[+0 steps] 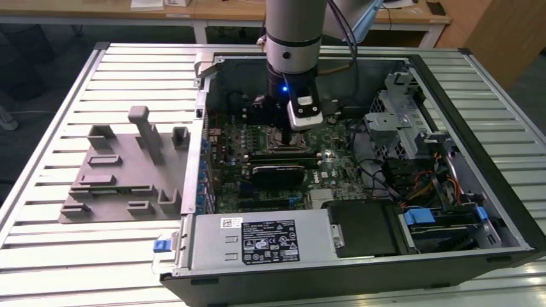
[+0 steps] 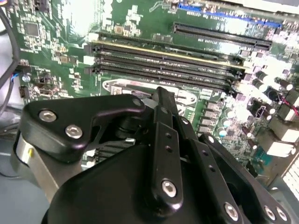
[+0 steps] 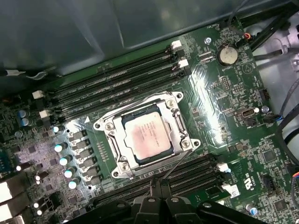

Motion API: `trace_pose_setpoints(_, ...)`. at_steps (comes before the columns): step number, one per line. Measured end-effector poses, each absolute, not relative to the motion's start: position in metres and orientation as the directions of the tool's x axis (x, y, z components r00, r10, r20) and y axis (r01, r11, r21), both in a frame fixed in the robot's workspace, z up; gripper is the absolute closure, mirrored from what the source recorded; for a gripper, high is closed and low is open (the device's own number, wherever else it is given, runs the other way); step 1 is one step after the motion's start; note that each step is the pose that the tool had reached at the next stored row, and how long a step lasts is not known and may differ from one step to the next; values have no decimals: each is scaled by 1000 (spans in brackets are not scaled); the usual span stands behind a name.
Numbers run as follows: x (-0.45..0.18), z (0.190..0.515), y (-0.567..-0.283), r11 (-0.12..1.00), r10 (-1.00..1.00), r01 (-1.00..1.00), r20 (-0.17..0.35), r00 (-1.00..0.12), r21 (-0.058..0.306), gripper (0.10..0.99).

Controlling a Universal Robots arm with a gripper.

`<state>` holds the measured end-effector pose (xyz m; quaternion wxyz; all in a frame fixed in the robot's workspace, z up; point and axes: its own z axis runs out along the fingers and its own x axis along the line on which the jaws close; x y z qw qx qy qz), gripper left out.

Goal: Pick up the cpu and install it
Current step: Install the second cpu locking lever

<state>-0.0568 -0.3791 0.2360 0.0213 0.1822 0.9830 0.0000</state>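
Note:
The cpu (image 3: pixel 145 135), a small square chip with a pale silver top, lies flat in the metal-framed socket (image 3: pixel 108 127) on the green motherboard (image 3: pixel 224 93). In the first wrist view my gripper (image 3: pixel 158 185) hovers just off one side of the socket, its black fingers pressed together with nothing between them. A thin wire lever (image 3: pixel 175 164) runs from the socket frame toward the fingertips. The second wrist view looks along the black finger linkage (image 2: pixel 161 140) to the socket's metal frame (image 2: pixel 187 95). In the exterior view the arm (image 1: pixel 293 38) reaches down into the open computer case (image 1: pixel 213 70).
Long memory slots (image 3: pixel 117 84) run on both sides of the socket. A row of capacitors (image 3: pixel 65 158) stands nearby. The power supply (image 1: pixel 265 240), a drive cage (image 1: pixel 401 121) and cables (image 1: pixel 418 185) crowd the case. A grey holder block (image 1: pixel 119 173) sits on the slatted table at the exterior view's left.

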Motion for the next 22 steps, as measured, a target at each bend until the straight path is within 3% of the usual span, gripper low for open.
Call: trace_pose_setpoints(22, -67, 221, -382, 989, 147, 146, -42, -988, 8, 980)
